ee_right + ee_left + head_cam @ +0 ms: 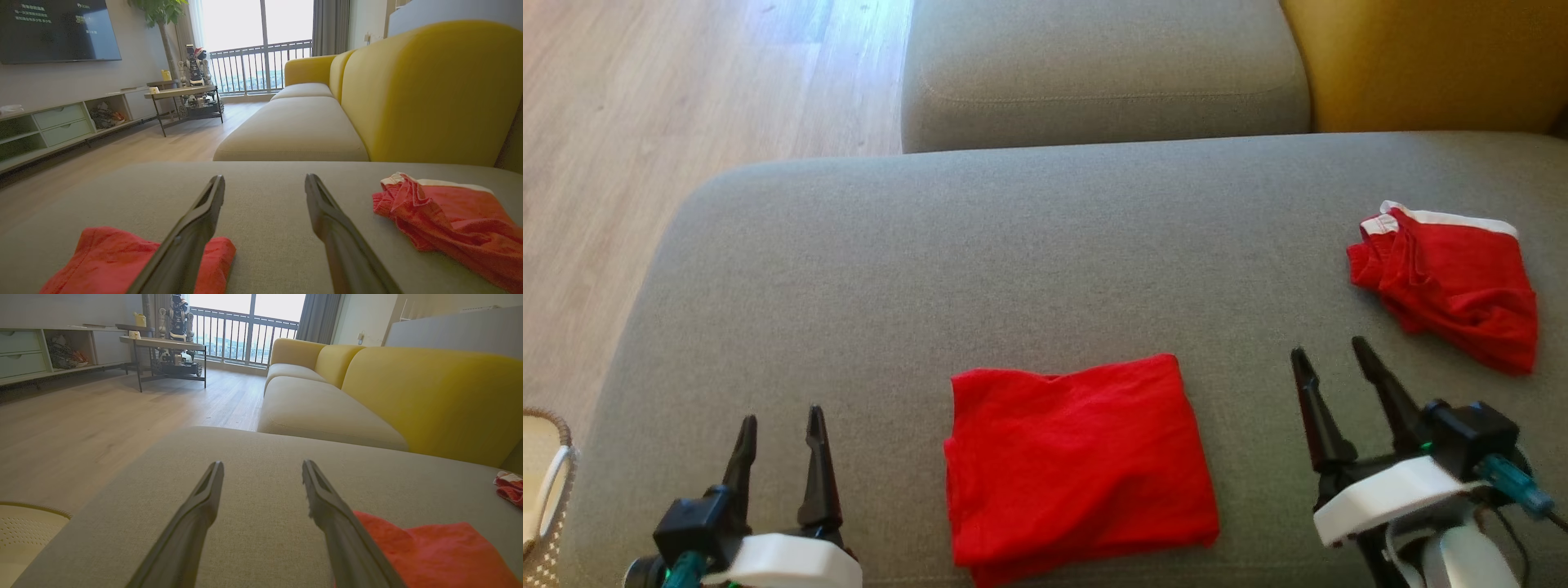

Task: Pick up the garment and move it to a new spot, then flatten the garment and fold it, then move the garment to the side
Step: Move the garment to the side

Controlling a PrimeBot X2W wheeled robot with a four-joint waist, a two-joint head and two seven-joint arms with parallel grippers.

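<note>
**L gripper** point(782, 416): jaws spread wide, nothing between them. Fingers point up-frame over the bare grey cushion point(931, 269), just left of the folded red garment point(1078, 469). In the L wrist view one finger overlaps the cloth's near edge. Touching or above it: can't tell.

**R gripper** point(1329, 349): also wide open, empty. Sits right of the folded piece, apart from it, and near but short of a second red garment point(1445, 286) w/ white waistband, which lies rumpled toward the cushion's right end.

**Task item:** folded red garment lies centre-front on the cushion, between the two grippers. Approx. rectangular and flat, w/ stacked layers showing at the lower-left corner. Top edge slightly uneven.

**Surrounds:** wicker basket point(543, 490) off the cushion's left front corner, wood floor point(686, 98) beyond, yellow backrest point(1421, 65) far right.

**Step in hand (judgement):** fold looks complete. The last stage, moving the garment to the side, is not yet begun, since neither gripper is engaged.

**Next move calls for:**
- Bring one or both grippers in at the cloth's side edges, low to the cushion.
- Pinch through all layers, not just the top one, or the fold opens on lift.
- Carry level and set down clear of the rumpled piece.

**Risk:** thin, limp fabric, so a single-corner grip prob. lets the stack sag and unfold.
</note>
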